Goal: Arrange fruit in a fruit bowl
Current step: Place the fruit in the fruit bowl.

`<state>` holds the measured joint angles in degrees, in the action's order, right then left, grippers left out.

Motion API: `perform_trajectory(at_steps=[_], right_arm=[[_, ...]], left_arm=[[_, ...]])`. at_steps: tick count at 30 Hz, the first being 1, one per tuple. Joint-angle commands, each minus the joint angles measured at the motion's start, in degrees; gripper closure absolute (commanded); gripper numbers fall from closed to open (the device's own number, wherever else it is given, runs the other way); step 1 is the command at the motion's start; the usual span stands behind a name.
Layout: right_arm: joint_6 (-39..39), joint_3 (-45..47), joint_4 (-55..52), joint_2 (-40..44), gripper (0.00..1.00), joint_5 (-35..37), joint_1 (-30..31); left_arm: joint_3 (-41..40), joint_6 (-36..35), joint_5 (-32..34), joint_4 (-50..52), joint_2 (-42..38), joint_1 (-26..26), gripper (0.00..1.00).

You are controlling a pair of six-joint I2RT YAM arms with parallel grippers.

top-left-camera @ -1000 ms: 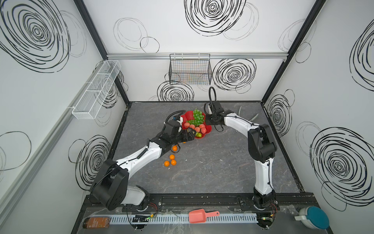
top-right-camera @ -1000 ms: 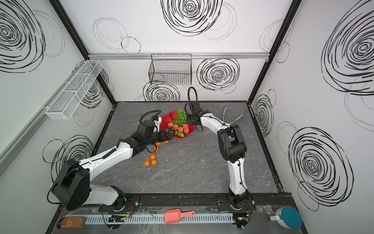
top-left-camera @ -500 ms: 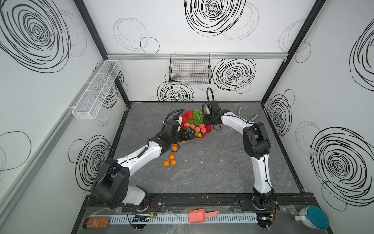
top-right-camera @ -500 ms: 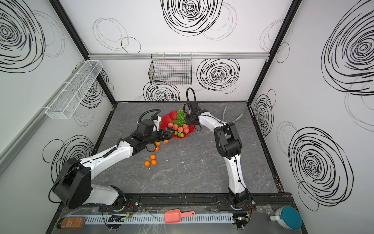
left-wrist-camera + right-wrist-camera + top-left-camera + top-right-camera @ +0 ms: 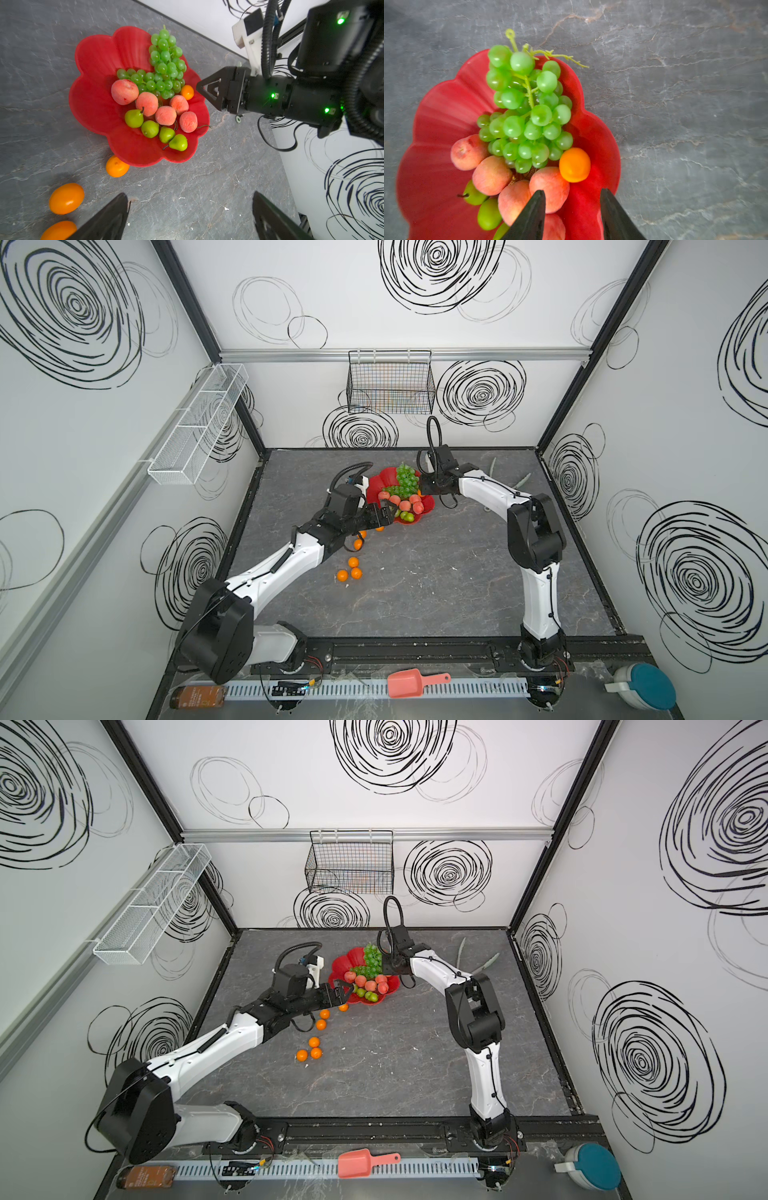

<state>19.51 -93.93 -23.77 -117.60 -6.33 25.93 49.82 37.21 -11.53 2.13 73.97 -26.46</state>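
Note:
The red scalloped fruit bowl [image 5: 382, 483] [image 5: 347, 961] [image 5: 97, 83] [image 5: 440, 124] holds the green grapes [image 5: 164, 68] [image 5: 527, 116], several peaches [image 5: 146, 104] [image 5: 491, 175], several pears [image 5: 149, 128] [image 5: 489, 214] and one tangerine [image 5: 187, 92] [image 5: 574, 165] beside the grapes. Several more tangerines [image 5: 353, 562] [image 5: 314, 1042] [image 5: 116, 167] lie on the table in front of the bowl. My right gripper [image 5: 424, 486] [image 5: 572, 190] hovers open over the bowl's right rim, holding nothing. My left gripper [image 5: 388, 512] [image 5: 189, 194] is wide open and empty above the table at the bowl's near edge.
A black wire basket [image 5: 390, 381] hangs on the back wall and a white mesh shelf [image 5: 199, 423] on the left wall. Grey-green tongs [image 5: 521, 481] lie at the back right. A pink scoop [image 5: 409, 684], a bottle [image 5: 197, 696] and a teal-lidded container [image 5: 642, 691] sit beyond the front rail.
My right gripper's jaws have opened wider over the bowl's rim, and its arm swung slightly left and back. The left arm has drawn back to the left.

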Motion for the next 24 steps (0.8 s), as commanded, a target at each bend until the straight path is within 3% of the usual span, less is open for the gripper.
perform_trajectory(at_steps=[1,13,24], right_arm=[[0.4,4.1,1.6,6.8,0.53,2.6,2.9],[7.9,18.4,4.8,17.8,0.53,7.8,17.1],[15.6,20.7,8.3,14.6,0.54,9.1,27.6]], left_arm=[[-2.0,-1.3,0.0,2.3,-5.2,1.5,0.04],[-12.5,-2.4,-3.3,12.6,-23.1,10.0,0.04],[-17.2,-2.1,-8.6,16.4,-29.2,18.4,0.04]])
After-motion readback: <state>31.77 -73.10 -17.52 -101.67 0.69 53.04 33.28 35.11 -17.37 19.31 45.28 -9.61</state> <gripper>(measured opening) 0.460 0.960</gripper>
